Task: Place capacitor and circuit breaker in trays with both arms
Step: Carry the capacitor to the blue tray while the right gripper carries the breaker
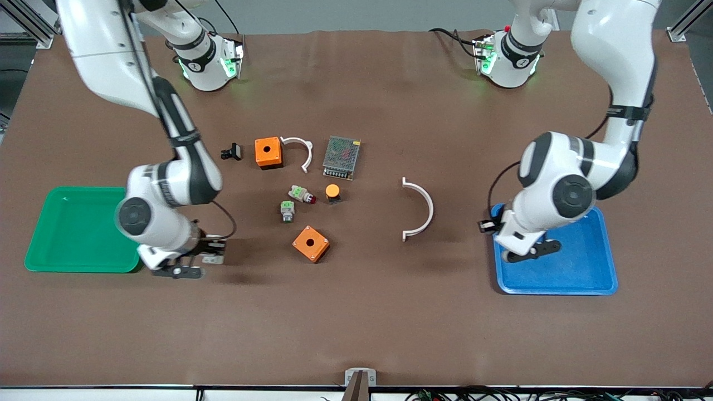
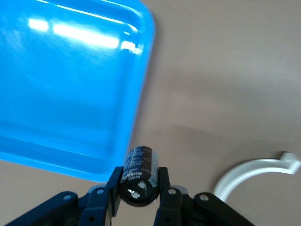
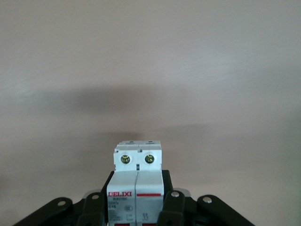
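Observation:
My left gripper (image 2: 138,182) is shut on the capacitor (image 2: 139,175), a small black cylinder with a silvery end, gripped by its sides. In the front view this gripper (image 1: 490,226) hangs over the rim of the blue tray (image 1: 579,273) on the side toward the table's middle. My right gripper (image 3: 137,188) is shut on the circuit breaker (image 3: 137,179), a light-grey block with red markings. In the front view it (image 1: 210,256) is over bare table just beside the green tray (image 1: 72,234).
Mid-table lie two orange boxes (image 1: 268,152) (image 1: 311,243), two white curved clips (image 1: 299,150) (image 1: 420,209), a mesh-topped metal box (image 1: 341,157), an orange-capped button (image 1: 332,192), two grey parts with green tops (image 1: 301,194) (image 1: 287,210) and a black clip (image 1: 232,151).

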You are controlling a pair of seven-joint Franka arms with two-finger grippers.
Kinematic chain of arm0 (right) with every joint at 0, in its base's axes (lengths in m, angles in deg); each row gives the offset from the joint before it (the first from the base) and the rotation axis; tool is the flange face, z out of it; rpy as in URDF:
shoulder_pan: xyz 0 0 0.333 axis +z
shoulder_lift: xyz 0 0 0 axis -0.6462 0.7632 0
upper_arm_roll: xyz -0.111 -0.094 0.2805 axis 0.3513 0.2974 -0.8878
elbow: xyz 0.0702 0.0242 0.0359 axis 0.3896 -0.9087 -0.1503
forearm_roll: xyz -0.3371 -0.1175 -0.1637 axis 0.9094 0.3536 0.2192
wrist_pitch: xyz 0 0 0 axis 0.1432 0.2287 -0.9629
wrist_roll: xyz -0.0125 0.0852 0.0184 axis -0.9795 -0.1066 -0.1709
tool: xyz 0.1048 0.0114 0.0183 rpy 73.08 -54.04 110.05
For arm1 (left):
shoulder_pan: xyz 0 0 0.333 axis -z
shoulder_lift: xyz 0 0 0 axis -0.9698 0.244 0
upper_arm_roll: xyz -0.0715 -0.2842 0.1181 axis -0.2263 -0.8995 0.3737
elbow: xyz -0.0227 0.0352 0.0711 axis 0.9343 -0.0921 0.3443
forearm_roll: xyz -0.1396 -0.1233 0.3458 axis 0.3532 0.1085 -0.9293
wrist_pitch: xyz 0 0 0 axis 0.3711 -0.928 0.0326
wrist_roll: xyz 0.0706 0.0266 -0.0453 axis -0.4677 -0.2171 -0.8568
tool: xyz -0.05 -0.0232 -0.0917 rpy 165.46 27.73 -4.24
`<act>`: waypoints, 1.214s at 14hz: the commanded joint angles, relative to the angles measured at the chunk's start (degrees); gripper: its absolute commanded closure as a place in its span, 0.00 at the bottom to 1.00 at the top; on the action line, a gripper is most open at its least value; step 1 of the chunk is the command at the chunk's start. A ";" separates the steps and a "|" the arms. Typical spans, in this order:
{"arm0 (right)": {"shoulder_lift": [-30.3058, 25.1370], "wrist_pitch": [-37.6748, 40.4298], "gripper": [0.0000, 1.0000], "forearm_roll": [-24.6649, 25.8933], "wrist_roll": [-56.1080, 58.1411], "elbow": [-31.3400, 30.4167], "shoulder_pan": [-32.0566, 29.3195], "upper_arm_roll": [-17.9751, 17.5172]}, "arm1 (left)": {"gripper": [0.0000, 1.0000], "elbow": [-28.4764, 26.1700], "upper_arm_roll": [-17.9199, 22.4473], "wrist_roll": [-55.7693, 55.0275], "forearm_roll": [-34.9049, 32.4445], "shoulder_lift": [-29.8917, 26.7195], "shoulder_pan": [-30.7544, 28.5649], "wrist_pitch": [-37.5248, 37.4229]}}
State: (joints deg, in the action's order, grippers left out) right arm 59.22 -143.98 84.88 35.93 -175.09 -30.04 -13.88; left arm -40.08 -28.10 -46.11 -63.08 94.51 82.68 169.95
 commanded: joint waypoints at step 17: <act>-3.87 -14.82 1.00 0.39 35.29 -16.22 -31.75 -1.13 | 0.90 -1.86 -0.29 13.21 -8.16 9.50 -13.22 13.86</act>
State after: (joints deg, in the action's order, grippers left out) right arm 56.13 -157.84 84.99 71.60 -189.62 -61.26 -14.30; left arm -41.85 -28.09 -33.00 -70.09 104.26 69.87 183.36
